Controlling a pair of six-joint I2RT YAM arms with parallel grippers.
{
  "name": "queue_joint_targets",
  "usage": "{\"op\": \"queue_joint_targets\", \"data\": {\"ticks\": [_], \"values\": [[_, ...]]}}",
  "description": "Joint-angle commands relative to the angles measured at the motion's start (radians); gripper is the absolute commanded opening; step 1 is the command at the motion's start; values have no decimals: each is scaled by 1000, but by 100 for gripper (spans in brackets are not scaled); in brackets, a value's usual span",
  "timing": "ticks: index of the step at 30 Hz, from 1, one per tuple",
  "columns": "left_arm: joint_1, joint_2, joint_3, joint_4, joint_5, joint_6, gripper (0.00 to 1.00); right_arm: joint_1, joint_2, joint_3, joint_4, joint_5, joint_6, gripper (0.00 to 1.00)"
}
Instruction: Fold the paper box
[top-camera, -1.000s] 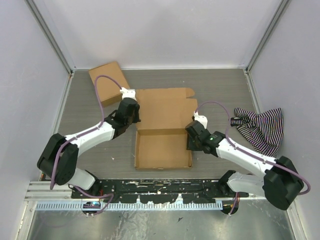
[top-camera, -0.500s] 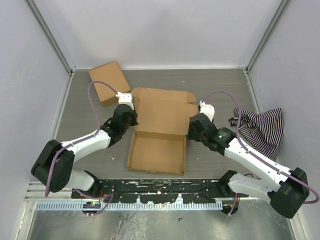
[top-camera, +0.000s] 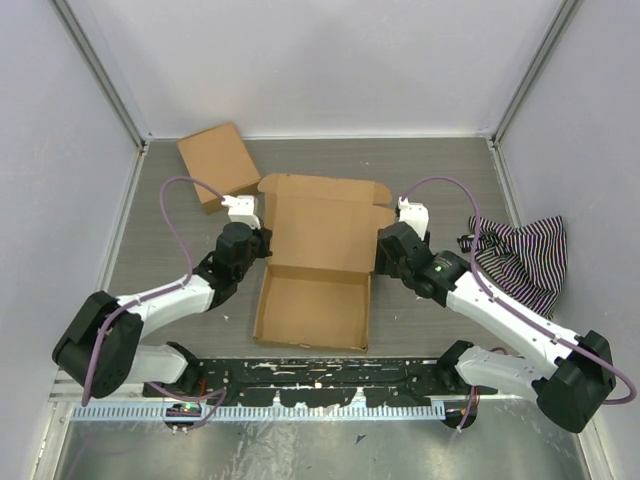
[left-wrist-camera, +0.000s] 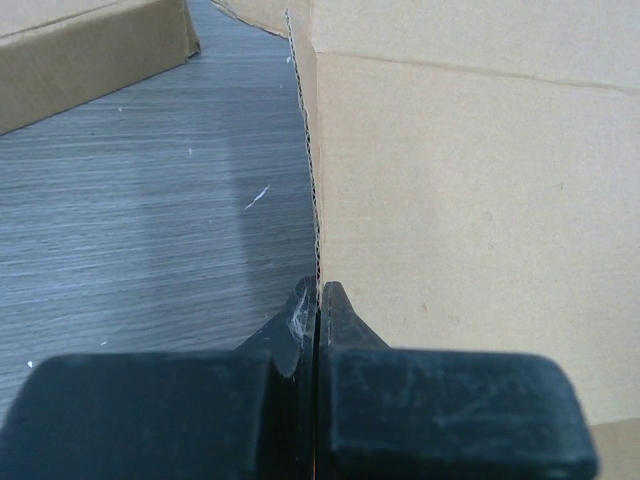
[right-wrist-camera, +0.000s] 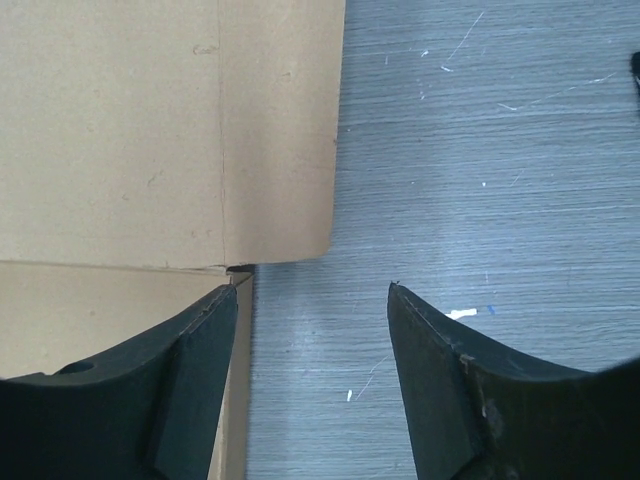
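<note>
The paper box (top-camera: 310, 305) is a brown cardboard mailer at the table's middle. Its shallow tray is nearest me and its lid panel (top-camera: 325, 225) is tilted up behind it. My left gripper (top-camera: 256, 245) is shut on the lid's left edge. In the left wrist view the cardboard edge (left-wrist-camera: 318, 200) runs straight into the closed fingers (left-wrist-camera: 318, 292). My right gripper (top-camera: 384, 256) is open beside the box's right side. In the right wrist view its left fingertip (right-wrist-camera: 225, 305) is at the corner below the lid's side flap (right-wrist-camera: 170, 130), and only bare table lies between the jaws (right-wrist-camera: 312, 290).
A smaller ready-made brown box (top-camera: 217, 165) lies at the back left, and it also shows in the left wrist view (left-wrist-camera: 90, 50). A striped cloth (top-camera: 520, 250) lies at the right by the wall. White walls close in the table at the back and on both sides.
The box has slid left and toward me. My left gripper has stayed shut on the lid edge. My right gripper has moved up beside the lid's right flap.
</note>
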Motion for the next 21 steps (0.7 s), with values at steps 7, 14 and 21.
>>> {"op": "queue_joint_targets", "data": {"ticks": [7,14,21], "values": [[-5,-75,-28,110,-1,27,0,-176,-23,24,129,-226,-124,68],[-6,-86,-42,125,3,27,0,-292,-52,35,167,-386,-173,68],[-10,-74,-60,163,6,31,0,-341,-38,78,169,-457,-192,69]]}}
